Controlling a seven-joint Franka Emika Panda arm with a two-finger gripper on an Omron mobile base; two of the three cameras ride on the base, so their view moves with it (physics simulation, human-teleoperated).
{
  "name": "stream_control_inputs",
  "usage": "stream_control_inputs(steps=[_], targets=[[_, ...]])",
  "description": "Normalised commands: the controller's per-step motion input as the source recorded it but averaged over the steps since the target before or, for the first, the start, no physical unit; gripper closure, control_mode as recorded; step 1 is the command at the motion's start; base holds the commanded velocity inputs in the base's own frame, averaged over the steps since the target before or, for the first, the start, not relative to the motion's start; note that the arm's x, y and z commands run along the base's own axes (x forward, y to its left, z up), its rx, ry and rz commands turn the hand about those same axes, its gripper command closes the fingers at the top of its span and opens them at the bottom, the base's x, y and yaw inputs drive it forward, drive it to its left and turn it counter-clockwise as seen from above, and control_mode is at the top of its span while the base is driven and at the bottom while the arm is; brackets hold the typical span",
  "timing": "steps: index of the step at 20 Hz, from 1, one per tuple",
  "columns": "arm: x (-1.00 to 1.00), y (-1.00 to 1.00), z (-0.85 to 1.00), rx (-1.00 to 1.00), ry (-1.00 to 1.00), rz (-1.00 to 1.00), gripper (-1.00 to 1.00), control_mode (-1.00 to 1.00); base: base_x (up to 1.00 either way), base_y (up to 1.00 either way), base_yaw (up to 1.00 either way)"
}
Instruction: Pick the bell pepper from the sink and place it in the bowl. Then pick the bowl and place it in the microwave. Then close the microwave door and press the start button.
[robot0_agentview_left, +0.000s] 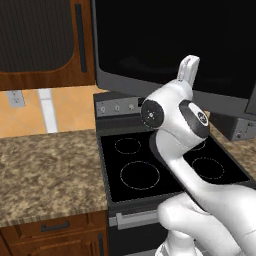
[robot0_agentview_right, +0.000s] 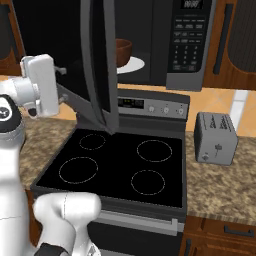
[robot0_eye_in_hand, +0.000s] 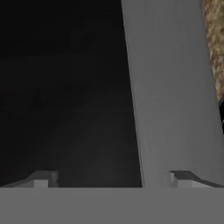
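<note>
End effector (robot0_eye_in_hand: 109, 177) wide open, empty, prob. touching microwave door (robot0_eye_in_hand: 170, 87); bowl (robot0_agentview_right: 123, 51) inside microwave (robot0_agentview_right: 165, 40).

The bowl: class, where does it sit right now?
In the right base view, the bowl sits on the white turntable inside the microwave, just behind the open door, above the stove.

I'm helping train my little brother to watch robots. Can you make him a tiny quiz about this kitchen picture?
1. True or false: the dark reddish-brown rounded bowl sits inside the large dark grey microwave.
2. The wide dark glass microwave door is: A) open B) shut.
3. Fill in: the white two-finger gripper has its jaws ____, right by the door.

Key: 1 true; 2 A; 3 open.
</note>
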Motion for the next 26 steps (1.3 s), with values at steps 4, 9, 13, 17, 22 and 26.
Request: stream_control_inputs(steps=[4, 9, 13, 17, 22, 26], targets=[[0.53, -0.59, 0.19, 0.15, 0.11, 0.45, -1.00, -1.00, 0.00, 0.00, 0.00], [0.68, -0.34, 0.01, 0.14, 0.13, 0.48, -1.00, -1.00, 0.00, 0.00, 0.00], [0.75, -0.09, 0.13, 0.14, 0.14, 0.44, -1.00, -1.00, 0.00, 0.00, 0.00], [0.86, 0.01, 0.53, 0.11, 0.26, 0.34, -1.00, -1.00, 0.00, 0.00, 0.00], [0.63, 0.02, 0.41, 0.04, 0.32, 0.30, -1.00, -1.00, 0.00, 0.00, 0.00], [0.07, 0.00, -0.03, 0.00, 0.12, 0.24, -1.00, -1.00, 0.00, 0.00, 0.00]])
